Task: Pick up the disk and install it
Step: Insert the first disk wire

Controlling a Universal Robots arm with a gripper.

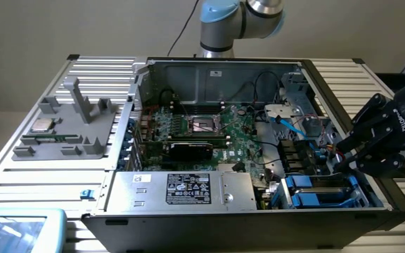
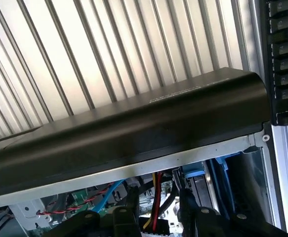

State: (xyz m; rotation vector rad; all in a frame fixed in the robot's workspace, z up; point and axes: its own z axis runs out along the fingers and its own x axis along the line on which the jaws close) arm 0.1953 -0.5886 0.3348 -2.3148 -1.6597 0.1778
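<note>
At the exterior view's right, the gripper (image 1: 340,159) is hemmed in by the blue drive bays (image 1: 314,191), a cable bundle (image 1: 297,138) and the black case wall (image 2: 134,129). Open room is noted above the circuit board (image 1: 202,132) and over the slatted surface (image 1: 19,179).

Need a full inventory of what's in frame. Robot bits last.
table: one, silver, slatted, under everything
computer case: one, black, side open, on the table
motherboard: one, green, inside the case
expansion card: one, black, on the motherboard
metal box: one, grey with black label, at the case's near edge
drive frames: at least two, blue, case corner on the exterior view's right
fixture tray: one, grey, on the exterior view's left of the case
processor chip: one, silver, on the tray
robot arm: one, silver and blue-grey, behind the case
gripper: one, black, jaws apart, cables between them, above the drive frames
</note>
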